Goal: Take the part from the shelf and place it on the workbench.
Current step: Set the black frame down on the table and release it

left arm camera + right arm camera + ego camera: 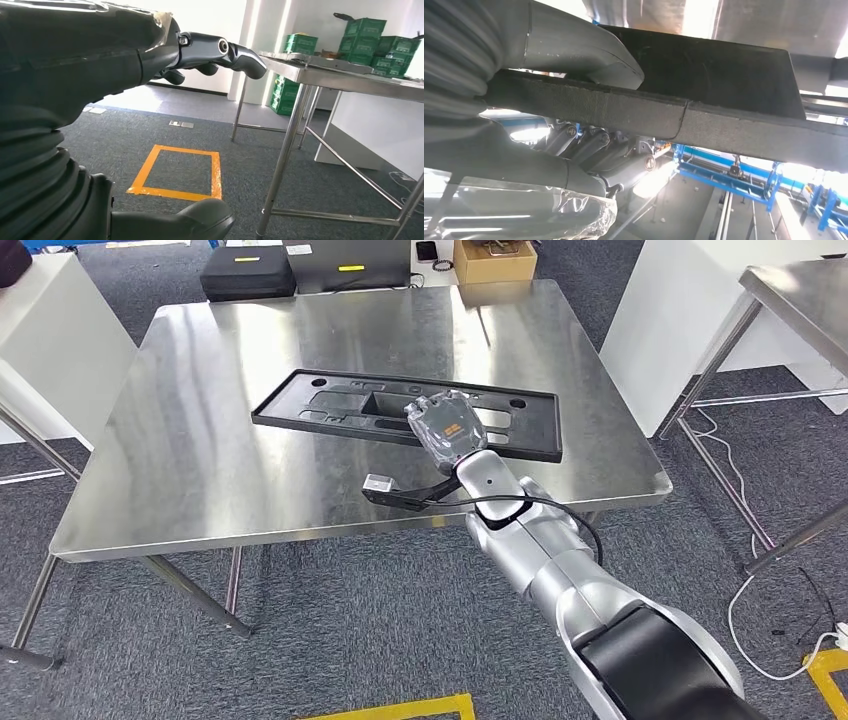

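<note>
Part (400, 412): long black flat moulded panel with cut-outs, held above the middle of the bench (200, 470), its long side roughly parallel to the bench's far edge and its right end toward the right edge.

Fingers, right (589, 145): seen from the right wrist, the thick grey thumb (594, 55) lies on one face of the panel's edge and the darker fingers sit curled against the opposite face, so the panel's rim runs between them. Judged clamped on the part; whether the hold has begun to slacken cannot be told.

Right hand (447, 426): over the panel's near long edge, right of its middle, palm housing facing up toward the head camera. Holding at the rim probably keeps the flat face free to settle on the steel.

Right arm: silver, reaching in from the bench's near right corner, a black cable looped along the forearm.

Fingers, left (210, 55): dark, loosely curled in, with nothing between them.

Left hand (200, 52): hanging beside and below the bench's edge, above grey carpet and an orange tape square (177, 172); judged idle, since one hand manages the panel.

Status: part appears to be held above the bench; lowering and release outstanding.

Surroundings: green crates (295, 42) stacked beyond the bench; cardboard box (495, 260) and black case (248, 275) on a white surface past the far edge.
</note>
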`<state>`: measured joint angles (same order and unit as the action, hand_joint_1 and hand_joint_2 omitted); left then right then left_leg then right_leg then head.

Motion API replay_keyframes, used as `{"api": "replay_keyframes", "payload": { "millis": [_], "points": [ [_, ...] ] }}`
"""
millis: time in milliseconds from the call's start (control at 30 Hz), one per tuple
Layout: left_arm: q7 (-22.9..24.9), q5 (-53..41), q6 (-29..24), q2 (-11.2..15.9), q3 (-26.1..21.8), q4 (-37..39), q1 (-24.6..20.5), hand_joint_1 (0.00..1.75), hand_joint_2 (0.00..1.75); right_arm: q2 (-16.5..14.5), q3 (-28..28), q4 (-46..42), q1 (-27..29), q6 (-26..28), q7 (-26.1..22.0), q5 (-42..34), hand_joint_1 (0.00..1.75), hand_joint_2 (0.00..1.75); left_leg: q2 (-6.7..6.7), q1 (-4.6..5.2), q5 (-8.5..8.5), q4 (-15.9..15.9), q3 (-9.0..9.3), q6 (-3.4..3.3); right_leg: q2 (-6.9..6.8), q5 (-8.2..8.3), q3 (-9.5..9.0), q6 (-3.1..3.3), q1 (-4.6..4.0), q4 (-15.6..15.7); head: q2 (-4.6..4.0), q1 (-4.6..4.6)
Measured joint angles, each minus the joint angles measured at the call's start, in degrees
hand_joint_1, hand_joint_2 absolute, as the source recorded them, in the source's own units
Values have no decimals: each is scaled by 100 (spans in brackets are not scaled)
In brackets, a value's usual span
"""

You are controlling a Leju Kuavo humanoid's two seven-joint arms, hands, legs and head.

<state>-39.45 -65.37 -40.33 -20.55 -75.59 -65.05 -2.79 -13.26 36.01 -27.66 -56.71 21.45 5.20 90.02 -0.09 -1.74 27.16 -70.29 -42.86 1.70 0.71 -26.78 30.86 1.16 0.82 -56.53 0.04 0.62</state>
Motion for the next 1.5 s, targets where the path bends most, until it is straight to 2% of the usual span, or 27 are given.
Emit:
{"api": "replay_keyframes", "payload": {
  "millis": [33, 67, 100, 200, 267, 333, 400, 433, 467, 500, 533, 567, 600, 667, 700, 767, 800, 867, 933, 967, 1000, 1067, 1133, 1200, 1233, 1333, 1500],
  "points": [
    [0, 0, 0, 1, -13, 2, 0, 0, 175, -2, 3, 8, 7, 1, 1, -1, 175, 175, 13, -19, -290, 397, 117, 10, 3, -70, -85, -27, 6, 0, 0, 4],
    [0, 0, 1, 1, -26, 7, -1, 0, 175, -4, 5, 15, 4, 2, 2, -1, 175, 175, 22, -16, -480, 744, 261, 11, 3, -135, -151, -62, -4, 4, 0, 9],
    [0, -2, 1, 1, -35, 10, -8, 0, 175, -10, 6, 20, -6, 3, 2, -1, 175, 175, 29, -6, -567, 1023, 397, -18, 4, -190, -197, -102, -16, 8, 0, 14],
    [0, -7, 1, 0, -44, 19, -28, 0, 175, -26, 10, 35, -22, 13, 3, -1, 175, 175, 22, 45, -434, 1239, 561, -189, 2, -236, -256, -209, -70, 13, 0, 17],
    [0, -7, -1, -1, -49, 22, -27, 0, 175, -27, 13, 42, -17, 17, 3, -1, 175, 175, 12, 52, -375, 1279, 647, -302, -3, -230, -159, -247, -74, -203, 0, 6],
    [0, -8, -2, -1, -57, 22, -28, 0, 175, -22, 14, 53, -17, 26, 3, -2, 175, 175, 0, 58, -303, 1314, 761, -399, -9, -315, 228, -243, -56, -821, 0, -3],
    [0, -9, -2, 0, -63, 23, -31, 0, 175, -2, 15, 77, 25, 37, 4, -2, 175, 175, -17, 69, -201, 1318, 873, -450, -10, -529, 763, -218, -49, -1554, 0, -10],
    [0, -11, -2, -1, -65, 26, -32, 0, 175, 12, 15, 94, 61, 41, 5, -2, 175, 175, -30, 73, -142, 1318, 943, -455, -10, -618, 973, -216, -48, -1750, 0, -13],
    [0, -13, -1, -1, -68, 31, -30, 0, 175, 27, 15, 112, 97, 44, 6, -1, 175, 175, -43, 77, -78, 1318, 1025, -452, -10, -639, 1104, -232, -47, -1765, 0, -17],
    [0, -15, -1, -2, -72, 39, -28, 0, 175, 38, 15, 130, 122, 46, 7, -1, 175, 175, -54, 80, -11, 1318, 1117, -443, -11, -546, 1139, -269, -46, -1581, 0, -18],
    [0, -16, 0, -2, -75, 48, -29, 0, 175, 49, 16, 145, 136, 48, 7, -1, 175, 175, -58, 83, 62, 1318, 1212, -430, -15, -338, 1103, -313, -45, -1243, 0, -20],
    [0, -17, 0, -3, -80, 57, -29, 0, 175, 61, 16, 161, 142, 52, 7, -2, 175, 175, -62, 88, 137, 1315, 1301, -411, -29, -35, 1040, -357, -50, -826, 0, -25],
    [3, -20, 0, -4, -83, 64, -33, 0, 175, 72, 17, 173, 141, 58, 8, -7, 175, 175, -69, 99, 214, 1310, 1378, -386, -51, 230, 978, -368, -60, -465, 0, -27],
    [10, -3, 0, -5, -72, 72, -38, 0, 175, 90, 27, 188, 144, 70, 7, -63, 175, 175, -74, 129, 352, 1290, 1487, -330, -79, 566, 866, -306, -70, -99, 0, -23],
    [11, 24, 0, -4, -54, 75, -37, 0, 175, 96, 38, 189, 142, 75, 8, -105, 175, 175, -73, 136, 401, 1269, 1528, -306, -80, 586, 820, -244, -64, -89, 0, -16],
    [5, 117, 0, -3, 10, 92, -28, 0, 175, 96, 57, 189, 118, 82, 9, -165, 175, 175, -47, 115, 441, 1113, 1509, -269, -51, 603, 742, -152, -31, -103, 0, -5],
    [3, 154, 0, -3, 45, 104, -28, 0, 175, 92, 62, 189, 102, 88, 9, -172, 175, 175, -31, 102, 474, 934, 1411, -249, -42, 579, 712, -113, -30, -107, 0, -2],
    [2, 201, 0, -4, 114, 132, -24, 0, 175, 84, 67, 193, 92, 95, 2, -166, 175, 175, -12, 89, 665, 352, 1027, -196, -26, 528, 674, -35, -34, -106, 0, 8],
    [2, 222, 0, -4, 156, 160, -11, 0, 175, 84, 74, 207, 124, 97, -5, -159, 175, 175, -10, 77, 902, -143, 601, -146, -14, 471, 635, 5, -42, -108, 0, 15],
    [2, 232, 0, -4, 172, 174, 0, 0, 175, 85, 78, 216, 143, 97, -6, -157, 175, 175, -9, 65, 884, -182, 474, -130, -7, 439, 608, 9, -43, -113, 0, 16],
    [2, 237, 0, -3, 186, 185, 8, 0, 175, 86, 81, 224, 156, 97, -6, -156, 175, 175, -8, 48, 730, -34, 441, -119, 2, 405, 577, -2, -39, -121, 0, 16],
    [2, 207, 1, -2, 211, 199, 17, 0, 175, 86, 86, 232, 161, 97, -6, -152, 175, 175, -4, 17, 216, 611, 590, -106, 13, 341, 507, -47, -28, -139, 0, 15],
    [2, 116, 4, -2, 223, 223, 13, 0, 175, 85, 87, 244, 145, 97, -6, -128, 175, 175, 3, 33, -6, 1054, 722, -148, 18, 302, 461, -106, -38, -142, 0, 17],
    [2, 45, 6, -4, 226, 248, 10, 0, 175, 81, 86, 267, 132, 97, -6, -89, 175, 175, 2, 63, -21, 1120, 771, -235, 17, 274, 435, -164, -61, -132, 0, 14],
    [1, 26, 5, -7, 226, 254, 10, 0, 175, 80, 81, 278, 126, 97, -5, -72, 175, 175, -2, 65, -69, 1123, 801, -259, 16, 266, 422, -163, -72, -124, 1, 8],
    [0, -8, 4, -13, 223, 271, 10, 0, 175, 89, 44, 311, 101, 96, 2, -40, 175, 175, -24, 80, -121, 1143, 823, -264, 5, 263, 377, -118, -94, -92, 1, -5],
    [0, -9, 4, -13, 220, 303, 10, 0, 175, 94, -7, 350, 82, 95, 3, -34, 175, 175, -41, 113, -110, 1143, 825, -307, -6, 266, 343, -122, -95, -38, 0, -5]
  ]
}}
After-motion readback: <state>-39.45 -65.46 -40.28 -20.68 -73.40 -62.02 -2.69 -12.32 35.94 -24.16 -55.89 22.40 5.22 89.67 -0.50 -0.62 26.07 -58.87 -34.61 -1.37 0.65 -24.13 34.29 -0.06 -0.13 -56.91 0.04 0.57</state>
